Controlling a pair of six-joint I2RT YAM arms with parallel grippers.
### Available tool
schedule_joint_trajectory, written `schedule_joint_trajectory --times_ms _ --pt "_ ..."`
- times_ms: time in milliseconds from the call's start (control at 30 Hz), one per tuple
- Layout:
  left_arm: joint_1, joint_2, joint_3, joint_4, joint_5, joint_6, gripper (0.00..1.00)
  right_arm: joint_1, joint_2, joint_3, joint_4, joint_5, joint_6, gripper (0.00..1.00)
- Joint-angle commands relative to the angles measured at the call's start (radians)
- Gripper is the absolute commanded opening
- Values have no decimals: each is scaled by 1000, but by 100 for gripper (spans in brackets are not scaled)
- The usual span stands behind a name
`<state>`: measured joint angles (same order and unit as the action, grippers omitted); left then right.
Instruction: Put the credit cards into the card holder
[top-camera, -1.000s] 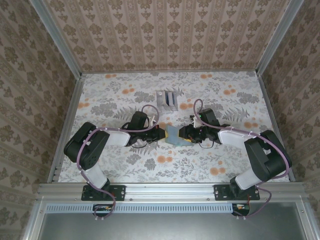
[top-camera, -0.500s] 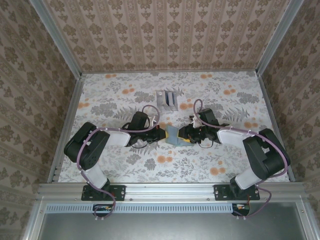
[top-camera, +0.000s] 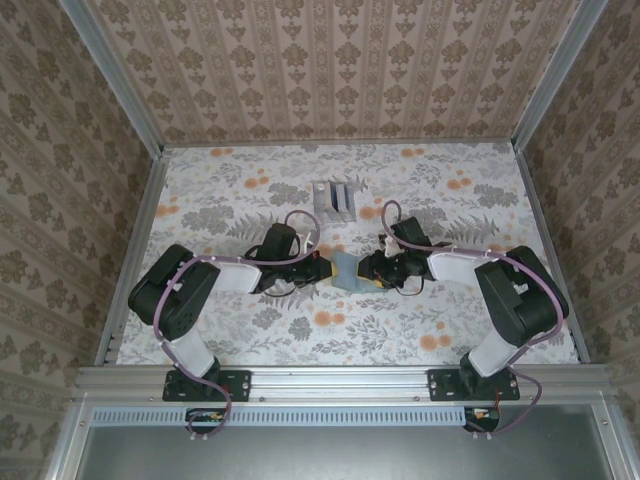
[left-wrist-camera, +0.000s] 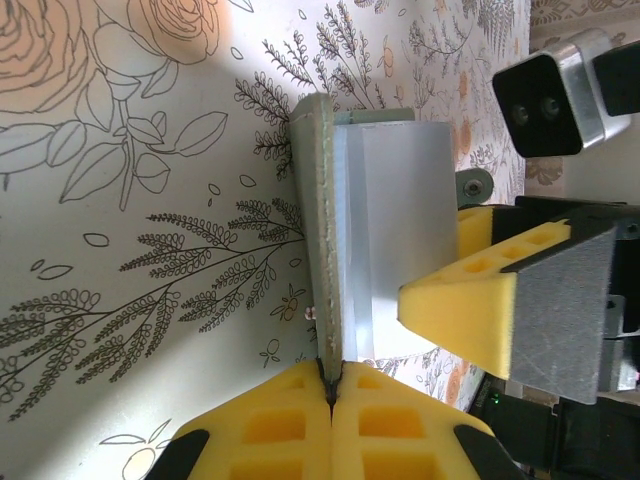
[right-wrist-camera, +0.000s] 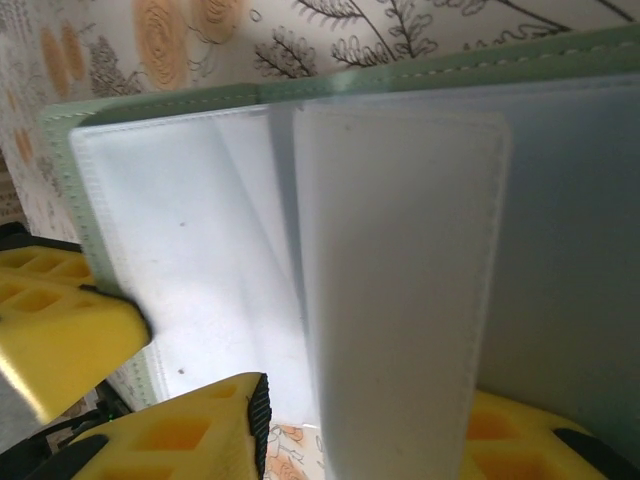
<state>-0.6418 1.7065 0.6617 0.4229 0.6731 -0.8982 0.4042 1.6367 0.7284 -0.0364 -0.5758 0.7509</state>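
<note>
wallet (top-camera: 347, 270) open on table (top-camera: 230, 170), between both claws, same spot as before | left gripper (left-wrist-camera: 328, 385) stays pinched on wallet edge | right gripper (right-wrist-camera: 365, 420) jaws apart, clear sleeve (right-wrist-camera: 400, 250) between them | right arm has swung inward since earlier frame | stand (top-camera: 334, 199) behind wallet, unmoved

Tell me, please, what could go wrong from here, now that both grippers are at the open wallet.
1. The left gripper pinches only the thin edge of the card holder, so a tug may pull it free.
2. The right gripper straddles a flimsy clear sleeve, which could crease instead of opening.
3. The two grippers sit close together and may bump.
</note>
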Motion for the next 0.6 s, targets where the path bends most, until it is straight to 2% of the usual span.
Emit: schedule_joint_trajectory --times_ms 0,167,300,433,567 --pt "-8 -10 18 -2 -1 0 0 12 15 35 -40 11 -22 39" --pt "-8 -9 24 -3 5 -2 0 12 19 36 -38 14 -29 24" --pt "-5 -23 18 -14 -2 2 1 10 24 38 -61 28 -47 21" --pt "-3 -42 3 -17 -11 3 8 5 29 32 -86 45 -69 19" --pt "4 -85 -19 -28 -22 4 20 5 26 26 -106 68 -89 17"
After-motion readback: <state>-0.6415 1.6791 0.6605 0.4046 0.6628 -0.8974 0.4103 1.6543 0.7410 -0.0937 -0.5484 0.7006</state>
